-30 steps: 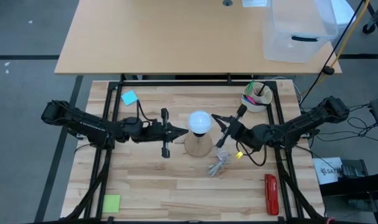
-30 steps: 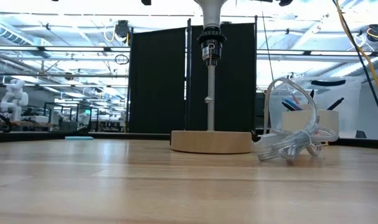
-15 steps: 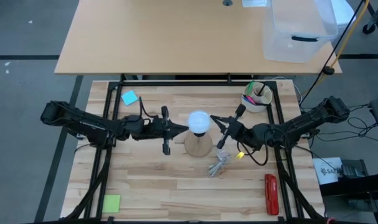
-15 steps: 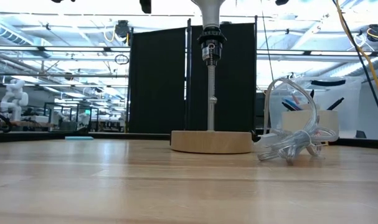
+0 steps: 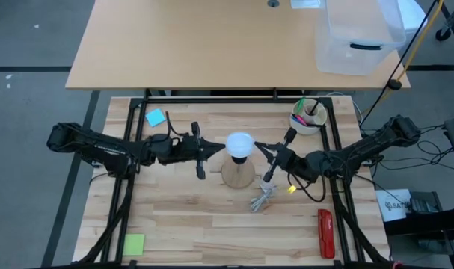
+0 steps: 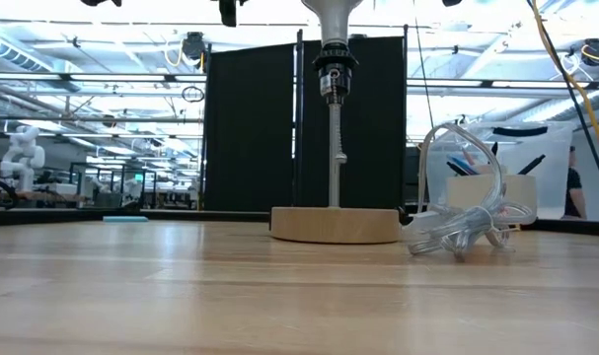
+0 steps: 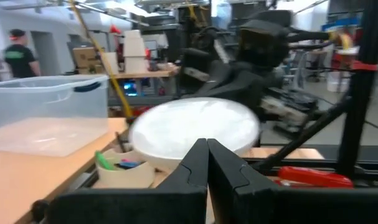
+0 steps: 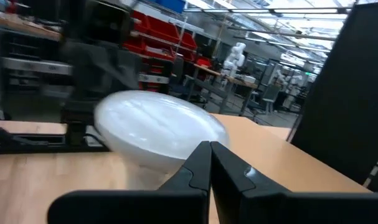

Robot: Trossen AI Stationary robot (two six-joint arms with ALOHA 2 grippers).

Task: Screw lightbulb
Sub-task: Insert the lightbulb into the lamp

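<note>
The white lightbulb [image 5: 239,143] stands upright with its screw base in the black socket [image 6: 334,74], on a thin stem over the round wooden base [image 5: 238,175]. Its globe shows in the middle of both wrist views [image 7: 192,127] [image 8: 154,127]. My left gripper [image 5: 221,149] is shut and points level at the globe from the table's left. My right gripper [image 5: 257,146] is also shut and points level at it from the right. The low view shows only the bulb's neck [image 6: 334,14], with the globe cut off by the top edge. My left gripper has its shut fingertips [image 7: 207,144] against the globe's left side [image 7: 176,134], coming level from the table's left. My right gripper has its shut fingertips [image 8: 208,147] against the globe's right side [image 8: 176,134], coming level from the table's right. The bulb stays upright in its socket between the two tips.
A coiled clear cable [image 5: 264,197] lies just near-right of the wooden base. A white cup of pens [image 5: 307,116] stands far right. A red tool [image 5: 325,232] lies near right. Sticky notes lie far left [image 5: 155,117] and near left [image 5: 134,243].
My left gripper has swung a little toward the table's far edge along the bulb's left side, turning slightly and staying shut. My right gripper has kept its place at the bulb's right side. The bulb stays upright on its stand.
</note>
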